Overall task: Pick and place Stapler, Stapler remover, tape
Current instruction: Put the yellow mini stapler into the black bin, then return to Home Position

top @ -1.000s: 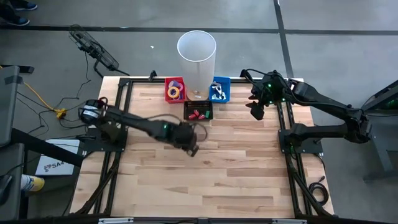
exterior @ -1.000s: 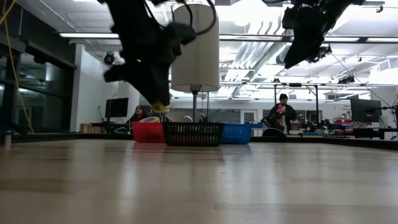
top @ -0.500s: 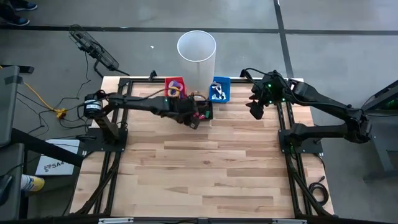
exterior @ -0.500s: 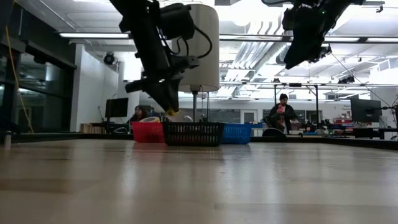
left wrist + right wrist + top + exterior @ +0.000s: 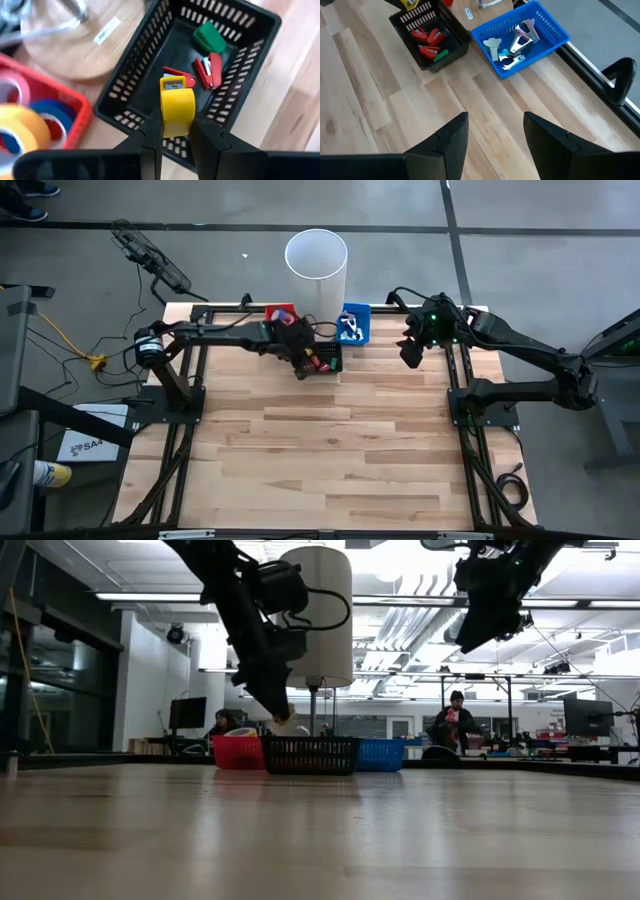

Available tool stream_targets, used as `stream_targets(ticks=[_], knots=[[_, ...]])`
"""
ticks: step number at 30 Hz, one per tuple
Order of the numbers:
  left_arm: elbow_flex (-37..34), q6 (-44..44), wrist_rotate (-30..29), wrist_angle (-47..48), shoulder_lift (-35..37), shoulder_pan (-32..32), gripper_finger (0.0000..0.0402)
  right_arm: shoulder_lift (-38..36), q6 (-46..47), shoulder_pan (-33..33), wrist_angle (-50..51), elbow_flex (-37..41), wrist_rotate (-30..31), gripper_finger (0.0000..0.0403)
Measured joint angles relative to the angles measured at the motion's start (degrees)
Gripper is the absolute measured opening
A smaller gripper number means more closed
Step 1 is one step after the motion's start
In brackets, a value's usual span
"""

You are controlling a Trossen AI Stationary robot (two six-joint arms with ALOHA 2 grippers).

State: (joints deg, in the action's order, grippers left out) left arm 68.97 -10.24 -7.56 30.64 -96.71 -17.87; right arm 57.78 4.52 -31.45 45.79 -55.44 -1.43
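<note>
While the right gripper (image 5: 492,142) waits with jaws apart, the left gripper (image 5: 176,131) clamps a yellow stapler (image 5: 177,105) over the black basket (image 5: 125,95).

i can read "SA4" on the white box at the left, but the small white label (image 5: 106,31) on the round wooden base (image 5: 65,50) is too blurred to make out.

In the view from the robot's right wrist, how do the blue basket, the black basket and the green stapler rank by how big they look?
1. blue basket, though it sits nearer the camera
2. black basket, looks a bit smaller
3. green stapler, by far the smallest, lying inside the black basket
</note>
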Motion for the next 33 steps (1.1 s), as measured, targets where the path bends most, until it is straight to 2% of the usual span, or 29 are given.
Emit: stream_targets(ticks=[5, 10, 24, 33], knots=[[0.00, 13.86, 0.58, -1.39, 0.00, -1.05, 0.0064, 0.00, 1.43, 0.00, -0.32, 0.00, 0.72, 0.0181], [0.02, 23.81, 0.98, -2.80, -0.55, -1.26, 0.0064, 0.00, 3.33, -0.02, -0.42, 0.00, 2.99, 0.0181], [0.04, 31.49, 0.55, -3.90, -5.14, -1.24, 0.0067, 0.00, 7.43, -0.02, -0.60, 0.00, 4.96, 0.0181], [0.00, 32.72, 0.49, -2.73, -5.25, -1.24, 0.0185, -0.01, 8.54, -0.02, -0.58, 0.00, 4.95, 0.0181]])
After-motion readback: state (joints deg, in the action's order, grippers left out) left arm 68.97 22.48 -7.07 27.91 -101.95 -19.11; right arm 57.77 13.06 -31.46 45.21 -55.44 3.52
